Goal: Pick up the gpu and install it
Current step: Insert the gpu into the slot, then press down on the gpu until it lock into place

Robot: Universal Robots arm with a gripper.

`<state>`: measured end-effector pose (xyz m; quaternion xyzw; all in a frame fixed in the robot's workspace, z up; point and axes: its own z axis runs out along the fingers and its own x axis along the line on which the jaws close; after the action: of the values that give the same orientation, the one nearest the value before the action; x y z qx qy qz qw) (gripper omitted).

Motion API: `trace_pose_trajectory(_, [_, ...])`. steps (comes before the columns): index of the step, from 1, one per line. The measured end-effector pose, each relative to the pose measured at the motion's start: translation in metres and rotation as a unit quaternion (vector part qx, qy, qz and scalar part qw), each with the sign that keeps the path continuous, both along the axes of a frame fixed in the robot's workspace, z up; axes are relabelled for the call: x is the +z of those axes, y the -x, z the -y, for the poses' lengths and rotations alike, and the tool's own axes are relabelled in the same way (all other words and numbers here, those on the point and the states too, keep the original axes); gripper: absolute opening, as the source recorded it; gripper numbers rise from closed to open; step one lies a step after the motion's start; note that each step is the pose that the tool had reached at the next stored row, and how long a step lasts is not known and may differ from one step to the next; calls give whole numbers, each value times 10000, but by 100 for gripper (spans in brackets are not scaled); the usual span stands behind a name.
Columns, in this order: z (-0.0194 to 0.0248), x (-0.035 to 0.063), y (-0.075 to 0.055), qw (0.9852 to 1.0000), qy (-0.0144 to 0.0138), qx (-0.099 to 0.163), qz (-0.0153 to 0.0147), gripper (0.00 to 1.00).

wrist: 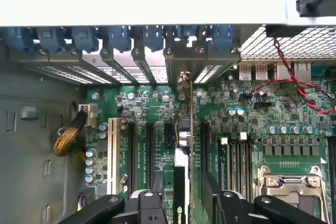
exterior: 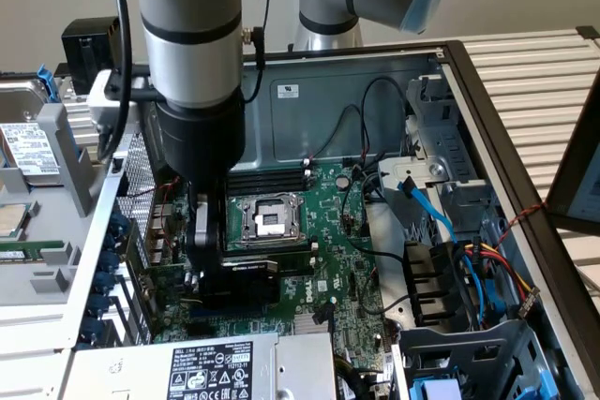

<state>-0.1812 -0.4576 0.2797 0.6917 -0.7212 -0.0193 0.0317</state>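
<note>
We are working inside the open computer case (exterior: 450,53), with the gripper (exterior: 217,259) lowered over the motherboard (exterior: 347,269) near the rear slot wall. The gpu (exterior: 246,265) is standing on edge on the motherboard, just in front of the empty CPU socket (exterior: 265,219) in the exterior view. In the wrist view, we are looking straight down its top edge (wrist: 181,192), which runs between the fingers (wrist: 144,205) toward the rear brackets (wrist: 184,61). The fingers are standing spread on either side of the card with visible gaps, so we are judging the grip as released and the card as resting in its slot.

Points of risk, as we are judging them:
- The card may be only partly seated; we cannot tell whether its edge connector is fully home.
- The fingers are sitting close to the card, so any sideways drift could tilt it in the slot.
- The red-and-black wire (wrist: 304,95) and loose black cables (exterior: 370,114) are lying near the working area and could snag.

The case is also holding a power supply (exterior: 211,367), drive bays (exterior: 450,185) with blue cabling (exterior: 427,203), and RAM slots (exterior: 267,178).
</note>
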Motion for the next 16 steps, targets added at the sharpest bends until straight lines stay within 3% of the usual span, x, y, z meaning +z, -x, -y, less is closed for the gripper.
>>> trace_pose_trajectory(4, [0, 143, 2, 10000, 11, 0, -1, 42])
trace_pose_trajectory(16, [0, 145, 2, 10000, 10, 1, 0, 42])
